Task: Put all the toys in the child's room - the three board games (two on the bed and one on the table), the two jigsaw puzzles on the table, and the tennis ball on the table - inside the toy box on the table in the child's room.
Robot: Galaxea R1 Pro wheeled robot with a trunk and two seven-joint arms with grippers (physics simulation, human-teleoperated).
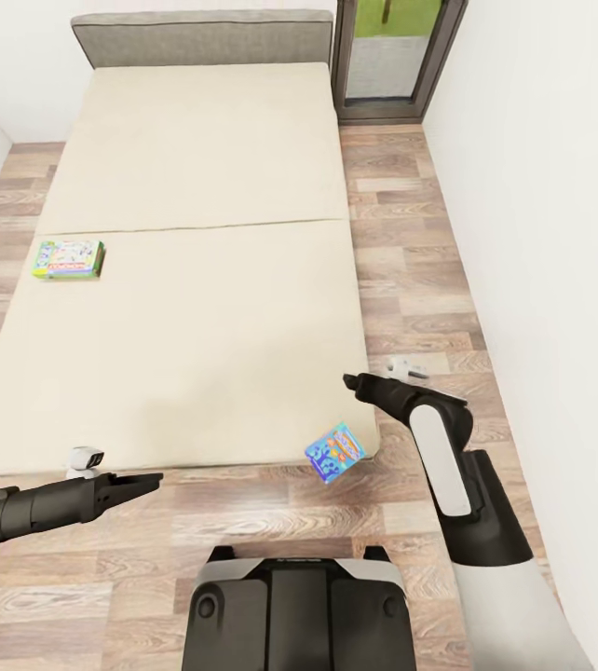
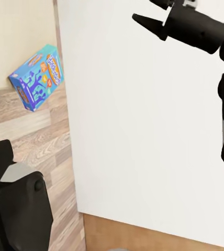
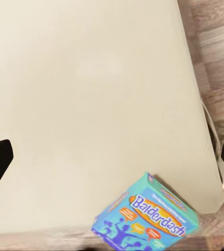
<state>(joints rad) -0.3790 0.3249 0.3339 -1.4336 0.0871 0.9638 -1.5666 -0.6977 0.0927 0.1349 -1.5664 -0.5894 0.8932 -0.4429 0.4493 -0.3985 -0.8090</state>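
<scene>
A blue board game box [image 1: 336,453] lettered "Balderdash" in white on an orange band, with dark blue figure silhouettes and small coloured panels on its face, sits at the near right corner of the bed [image 1: 197,280]. It is tilted, one end on the mattress edge and the other hanging past it over the wood-plank floor [image 1: 411,280]. In the right wrist view the same box [image 3: 146,214] lies skewed across the mattress corner; in the left wrist view [image 2: 37,76] it shows jutting from the mattress over the floor.

A second board game box [image 1: 69,259], green-edged with a white printed face and a red band, lies flat on the left part of the cream mattress, near its left edge and well apart from the blue one.

The bed has a grey headboard at the far end, and beside it on the right stands a dark-framed glass door [image 1: 394,56].

The left arm reaches in low from the left side, roughly level, its left end effector [image 1: 145,482] pointing right over the floor just in front of the bed's near edge; its fingers lie close together and I cannot tell whether they are parted.

The right arm rises from the lower right, bends at a white-and-black forearm, and points its right end effector [image 1: 355,382] leftward above the bed's right edge, near the blue box but not touching it. In the left wrist view its two dark fingers [image 2: 146,22] stand spread apart, holding nothing.
</scene>
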